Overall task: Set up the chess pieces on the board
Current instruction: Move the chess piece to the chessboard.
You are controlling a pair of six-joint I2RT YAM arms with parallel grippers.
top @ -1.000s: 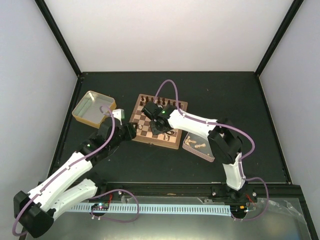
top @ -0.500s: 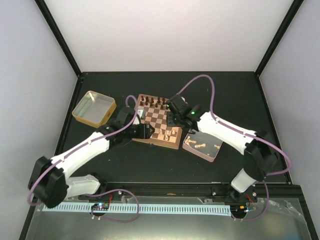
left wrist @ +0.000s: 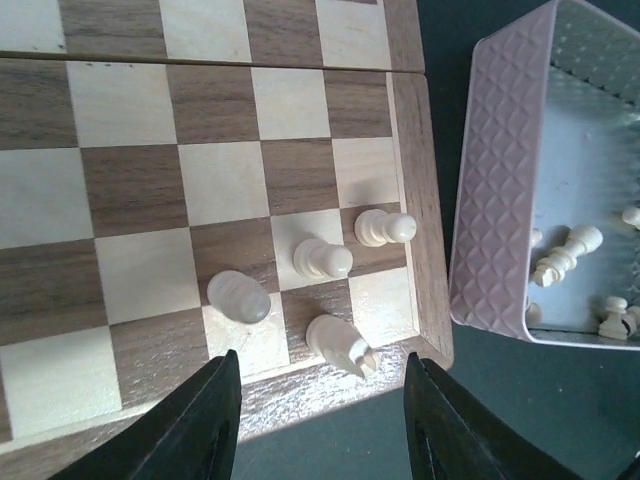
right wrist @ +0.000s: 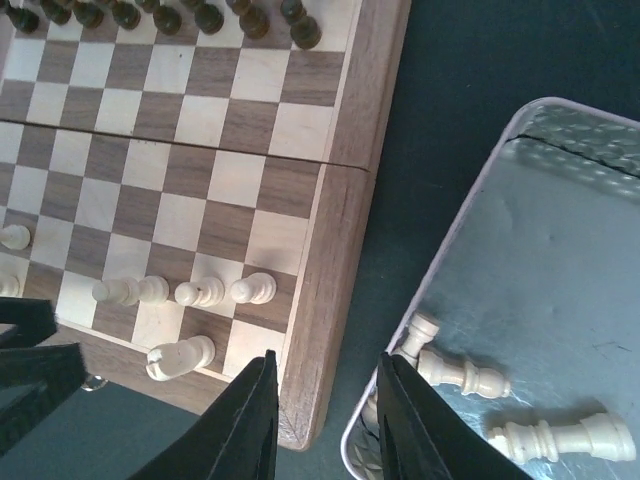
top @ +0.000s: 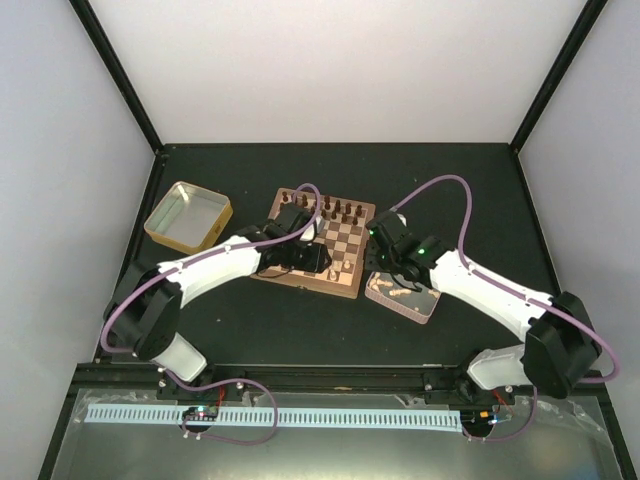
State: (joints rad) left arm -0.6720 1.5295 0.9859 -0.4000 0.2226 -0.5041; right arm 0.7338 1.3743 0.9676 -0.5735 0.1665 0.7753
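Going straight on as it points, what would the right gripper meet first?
Probably the board, at its frame edge, or bare table between it and the tin; depth is unclear.

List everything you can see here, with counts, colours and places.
board: one, light and dark brown checks, reddish frame, mid-table.
dark chessmen: a row, count unclear, dark brown, along the board's far edge.
light chessmen: at least four, tan, in the board's near right corner.
pink tin: one, pink outside, silver inside, right of the board.
spare light chessmen: at least three, tan, lying in the pink tin.
gold tin: one, gold, looks empty, left of the board.
table: one, black.
left gripper: one, black, open above the corner chessmen.
right gripper: one, black, open over the board's edge by the pink tin.
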